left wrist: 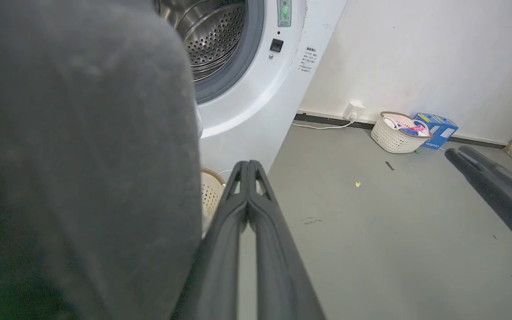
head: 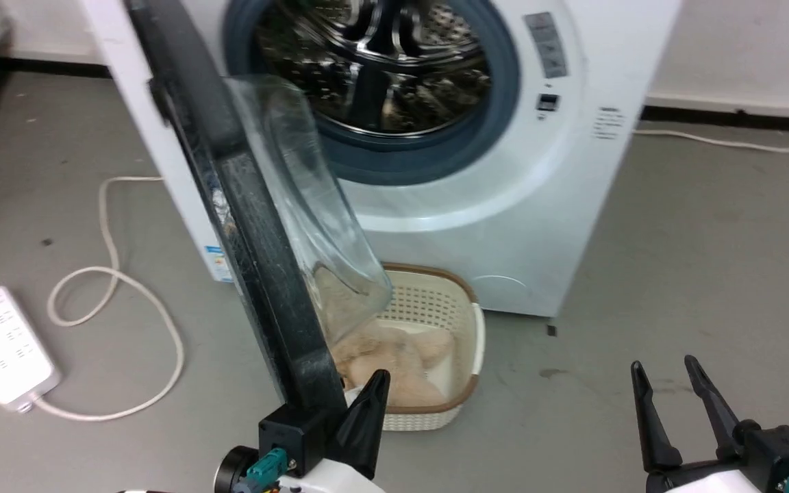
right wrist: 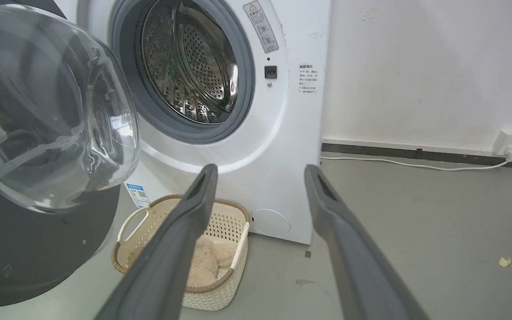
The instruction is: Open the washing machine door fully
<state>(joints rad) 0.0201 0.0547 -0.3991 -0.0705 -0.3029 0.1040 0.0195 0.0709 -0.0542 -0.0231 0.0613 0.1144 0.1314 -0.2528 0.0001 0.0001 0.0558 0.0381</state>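
Washing machine door [head: 257, 260] open wide; left fingers [left wrist: 229, 222] together beside its edge; right fingers [right wrist: 180, 231] apart, empty.

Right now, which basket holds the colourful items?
The wall-side basket, beside the blue box; the brown-rimmed basket at the washing machine holds a beige plush toy.

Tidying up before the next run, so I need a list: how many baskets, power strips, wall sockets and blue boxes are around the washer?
Baskets: 2, the front basket at the washing machine and the far basket by the wall
Power strip: 1
Wall socket: 1
Blue box: 1
Total: 5
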